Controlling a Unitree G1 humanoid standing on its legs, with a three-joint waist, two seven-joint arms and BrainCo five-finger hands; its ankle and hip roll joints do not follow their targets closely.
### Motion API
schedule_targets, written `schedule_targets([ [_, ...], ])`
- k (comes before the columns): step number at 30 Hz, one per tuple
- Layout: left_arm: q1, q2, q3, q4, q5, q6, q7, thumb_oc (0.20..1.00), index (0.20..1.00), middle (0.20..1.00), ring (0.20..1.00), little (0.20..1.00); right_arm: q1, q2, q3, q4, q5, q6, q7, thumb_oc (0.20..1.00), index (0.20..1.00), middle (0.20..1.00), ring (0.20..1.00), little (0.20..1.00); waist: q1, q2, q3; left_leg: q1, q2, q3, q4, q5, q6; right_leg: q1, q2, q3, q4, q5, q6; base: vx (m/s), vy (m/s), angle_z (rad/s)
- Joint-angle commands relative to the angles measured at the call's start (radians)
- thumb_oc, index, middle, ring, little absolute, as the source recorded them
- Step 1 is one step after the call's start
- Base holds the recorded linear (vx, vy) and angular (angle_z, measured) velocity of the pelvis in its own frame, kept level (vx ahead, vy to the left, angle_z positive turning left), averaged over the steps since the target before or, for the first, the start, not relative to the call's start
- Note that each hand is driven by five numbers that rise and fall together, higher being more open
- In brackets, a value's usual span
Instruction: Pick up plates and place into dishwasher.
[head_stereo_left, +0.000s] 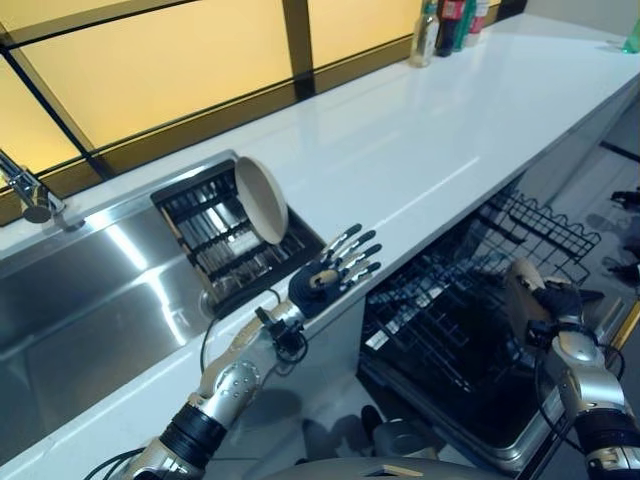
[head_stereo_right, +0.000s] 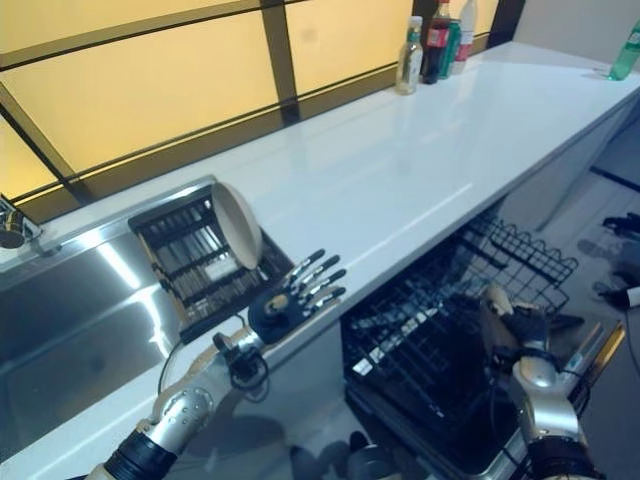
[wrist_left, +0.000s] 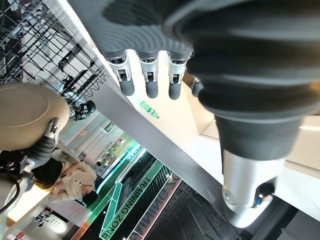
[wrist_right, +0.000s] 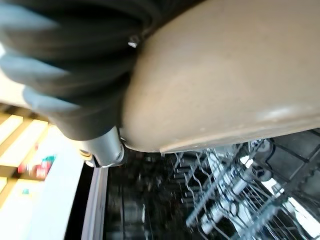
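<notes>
A beige plate (head_stereo_left: 262, 200) stands on edge in the black drying rack (head_stereo_left: 225, 250) beside the sink. My left hand (head_stereo_left: 335, 268) hovers open just right of that rack at the counter's front edge, fingers (wrist_left: 146, 75) straight and touching nothing. Lower right, my right hand (head_stereo_left: 558, 305) is shut on a second beige plate (head_stereo_left: 522, 295), held upright over the pulled-out black dishwasher rack (head_stereo_left: 440, 340). Close up, this plate (wrist_right: 225, 75) hangs just above the wire tines (wrist_right: 225, 200). It also shows past my left hand, the held plate (wrist_left: 30, 112).
The white counter (head_stereo_left: 430, 140) runs to the far right, with bottles (head_stereo_left: 445, 25) at its back and a green bottle (head_stereo_left: 634, 38) at the far end. The steel sink (head_stereo_left: 80, 300) and faucet (head_stereo_left: 30, 190) lie left. A raised wire basket (head_stereo_left: 545, 230) stands behind the dishwasher rack.
</notes>
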Motion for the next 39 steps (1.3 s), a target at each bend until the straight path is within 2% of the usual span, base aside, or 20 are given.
schedule_targets([
  [1, 0.039, 0.044, -0.024, -0.069, -0.020, 0.002, -0.050, 1.000, 1.000, 1.000, 1.000, 1.000, -0.055, -0.074, 0.014, 0.092, -0.053, -0.008, 0.050, 0.200, 0.200, 0.200, 0.200, 0.200, 0.025, -0.051, -0.042, -0.105, 0.020, -0.003, 0.224, -0.164, 0.086, -0.131, -0.094, -0.002, 0.106, 0.104, 0.111, 0.07, -0.058, 0.09],
  [5, 0.051, 0.055, -0.021, -0.078, -0.023, 0.027, -0.071, 1.000, 1.000, 1.000, 1.000, 1.000, -0.090, -0.101, 0.037, 0.152, -0.045, -0.015, 0.063, 0.200, 0.200, 0.200, 0.200, 0.200, 0.042, -0.054, -0.037, -0.103, 0.022, -0.016, 0.232, -0.168, 0.085, -0.127, -0.101, -0.009, 0.110, 0.112, 0.110, 0.06, -0.065, 0.10],
  [8, 0.059, 0.060, -0.023, -0.082, -0.021, 0.040, -0.081, 1.000, 1.000, 1.000, 1.000, 1.000, -0.103, -0.088, 0.045, 0.145, -0.008, -0.060, 0.085, 0.200, 0.200, 0.200, 0.200, 0.200, 0.051, -0.054, -0.030, -0.105, 0.025, -0.022, 0.237, -0.168, 0.083, -0.122, -0.104, -0.014, 0.106, 0.112, 0.108, 0.03, -0.048, 0.03],
  [14, 0.087, 0.067, -0.001, -0.069, -0.008, 0.054, -0.125, 1.000, 1.000, 1.000, 1.000, 1.000, -0.070, -0.062, 0.044, 0.015, -0.025, -0.150, 0.135, 0.200, 0.200, 0.200, 0.200, 0.200, 0.050, -0.056, -0.026, -0.105, 0.033, -0.020, 0.242, -0.165, 0.082, -0.124, -0.102, -0.018, 0.118, 0.111, 0.113, 0.02, -0.020, 0.02],
  [19, 0.092, 0.064, 0.020, -0.056, -0.004, 0.060, -0.145, 1.000, 1.000, 1.000, 1.000, 1.000, -0.029, -0.059, 0.016, -0.087, -0.025, -0.178, 0.175, 0.200, 0.200, 0.200, 0.200, 0.200, 0.042, -0.061, -0.023, -0.093, 0.033, -0.027, 0.235, -0.168, 0.084, -0.125, -0.096, -0.017, 0.131, 0.111, 0.116, 0.01, -0.003, 0.02],
  [24, 0.101, 0.063, 0.033, -0.062, -0.004, 0.069, -0.139, 1.000, 1.000, 1.000, 1.000, 1.000, 0.005, -0.071, -0.011, -0.149, 0.026, -0.137, 0.239, 0.200, 0.200, 0.200, 0.200, 0.200, 0.031, -0.066, -0.025, -0.080, 0.032, -0.027, 0.224, -0.169, 0.084, -0.128, -0.091, -0.013, 0.137, 0.113, 0.120, 0.02, -0.001, 0.03],
  [27, 0.107, 0.059, 0.049, -0.045, -0.001, 0.075, -0.149, 1.000, 1.000, 1.000, 1.000, 1.000, 0.030, -0.069, -0.034, -0.195, 0.120, -0.091, 0.368, 0.200, 0.200, 0.200, 0.200, 0.200, 0.022, -0.071, -0.023, -0.077, 0.031, -0.025, 0.224, -0.171, 0.084, -0.135, -0.088, -0.013, 0.145, 0.117, 0.123, 0.00, 0.000, 0.00],
  [30, 0.106, 0.054, 0.058, -0.021, 0.003, 0.084, -0.162, 1.000, 1.000, 1.000, 1.000, 1.000, 0.051, -0.071, -0.023, -0.191, 0.115, -0.060, 0.456, 0.200, 0.200, 0.200, 0.200, 0.200, 0.019, -0.080, -0.028, -0.074, 0.031, -0.020, 0.225, -0.172, 0.082, -0.143, -0.089, -0.017, 0.150, 0.124, 0.129, 0.01, -0.009, 0.00],
  [34, 0.112, 0.057, 0.056, -0.025, 0.011, 0.094, -0.162, 1.000, 1.000, 1.000, 1.000, 1.000, 0.060, -0.082, 0.019, -0.114, 0.142, -0.044, 0.484, 0.200, 0.200, 0.200, 0.200, 0.200, 0.025, -0.086, -0.030, -0.067, 0.030, -0.023, 0.227, -0.175, 0.083, -0.150, -0.088, -0.017, 0.155, 0.132, 0.128, 0.05, -0.034, 0.00],
  [39, 0.108, 0.058, 0.045, -0.024, 0.015, 0.100, -0.162, 1.000, 1.000, 1.000, 1.000, 1.000, 0.051, -0.023, 0.074, -0.006, 0.140, -0.053, 0.463, 0.200, 0.200, 0.200, 0.200, 0.200, 0.040, -0.087, -0.016, -0.067, 0.032, -0.033, 0.243, -0.178, 0.084, -0.146, -0.093, -0.028, 0.162, 0.134, 0.128, 0.05, -0.043, 0.02],
])
